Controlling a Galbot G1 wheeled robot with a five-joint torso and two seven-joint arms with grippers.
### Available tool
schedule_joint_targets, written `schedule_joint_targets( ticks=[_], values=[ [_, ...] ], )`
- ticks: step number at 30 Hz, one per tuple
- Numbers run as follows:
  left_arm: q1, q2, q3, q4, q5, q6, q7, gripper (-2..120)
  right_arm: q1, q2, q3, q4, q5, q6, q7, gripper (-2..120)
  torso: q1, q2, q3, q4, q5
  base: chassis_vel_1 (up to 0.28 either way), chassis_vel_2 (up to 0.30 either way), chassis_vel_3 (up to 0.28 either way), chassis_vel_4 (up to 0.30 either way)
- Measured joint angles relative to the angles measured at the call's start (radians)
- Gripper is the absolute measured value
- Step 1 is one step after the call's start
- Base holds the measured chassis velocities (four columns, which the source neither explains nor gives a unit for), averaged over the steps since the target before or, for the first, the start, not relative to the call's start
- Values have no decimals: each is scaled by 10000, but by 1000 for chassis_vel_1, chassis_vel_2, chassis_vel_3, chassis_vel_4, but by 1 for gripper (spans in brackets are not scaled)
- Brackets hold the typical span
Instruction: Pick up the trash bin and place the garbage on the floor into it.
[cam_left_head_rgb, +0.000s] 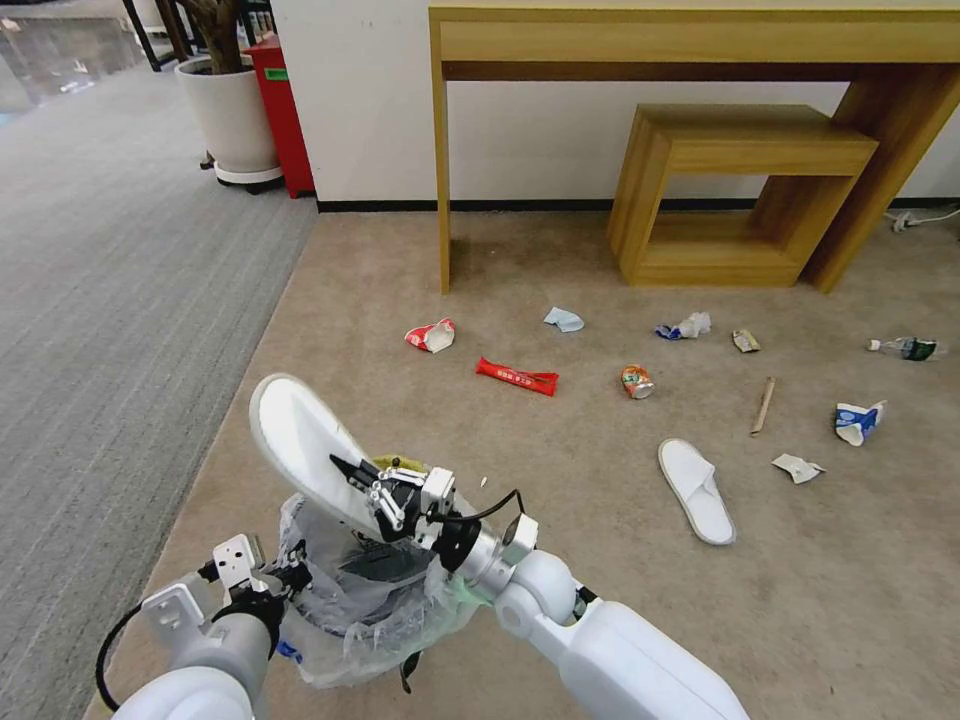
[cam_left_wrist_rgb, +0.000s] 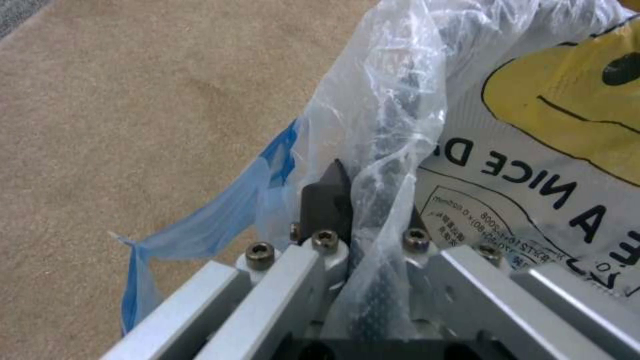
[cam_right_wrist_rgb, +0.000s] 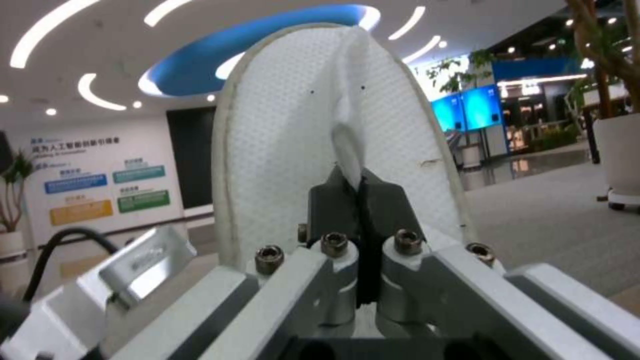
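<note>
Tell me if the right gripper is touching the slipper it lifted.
Touching. The right wrist view shows the right gripper pinching the white slipper.

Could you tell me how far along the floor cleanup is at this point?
Done: the left end effector is clamped on the trash bin, holding it. In hand: the right end effector pinches one white slipper above the bin's mouth. Left on the carpet: the other slipper, red wrapper, crushed can, stick, cartons and bottle.
</note>
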Motion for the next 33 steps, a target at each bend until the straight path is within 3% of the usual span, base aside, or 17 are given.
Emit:
schedule_joint_targets(
  ticks=[8, 20, 25, 28, 33],
  values=[
    [-27, 33, -45, 48, -4, -3, 11, 1, -136, -199, 115, -69, -347, -103, -35, 4, 0, 0, 0, 0, 0, 0, 0, 0, 0],
    [-129, 91, -20, 203, -19, -31, 34, 1, -379, -260, 439, -74, -542, -113, 16, 52, 0, 0, 0, 0, 0, 0, 0, 0, 0],
    [-207, 134, -50, 257, -81, -37, 38, 1, -429, -256, 671, 64, -529, -107, 78, 65, 0, 0, 0, 0, 1, 0, 0, 0, 0],
    [-346, 248, -172, 466, -231, -49, 37, 1, -515, -338, 1246, 543, -340, -304, 376, 81, 0, 0, 0, 1, 0, 0, 0, 0, 0],
    [-525, 518, -347, 736, -554, -65, -33, 1, -667, -678, 2022, 1113, -35, -650, 959, 94, 0, 0, 0, 1, 1, 0, 0, 0, 0]
  ],
)
